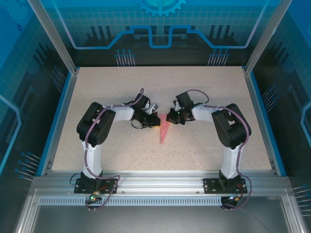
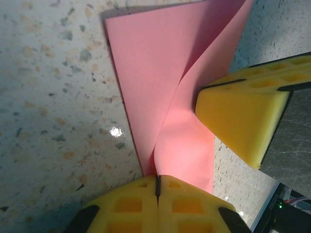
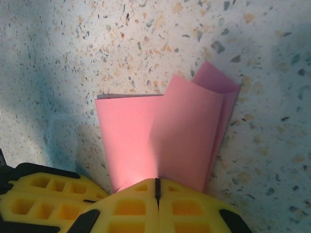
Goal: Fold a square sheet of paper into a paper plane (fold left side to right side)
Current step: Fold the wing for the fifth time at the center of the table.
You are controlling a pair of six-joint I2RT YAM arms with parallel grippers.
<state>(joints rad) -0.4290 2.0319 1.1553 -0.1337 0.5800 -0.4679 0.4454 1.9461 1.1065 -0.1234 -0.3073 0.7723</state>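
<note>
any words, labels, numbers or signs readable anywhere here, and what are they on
No readable text anywhere.
Salmon-pink folded paper: plain, unmarked.
Right gripper's yellow foam pads: moulded grid, no lettering.
Blue backdrop panel: gear and circuit-line graphics, no words.
Speckled tabletop: nothing printed.

A speckled beige counter (image 1: 204, 92) is seen from above, bordered by blue strips (image 1: 59, 121) along its left and right sides. Near its middle a folded pink paper (image 1: 164, 132) is laid, drawn to a narrow point toward the near edge and broader at its far end. In the wrist views the lower layer is spread flat against the speckled surface, while an upper flap is curled up off it.
</note>
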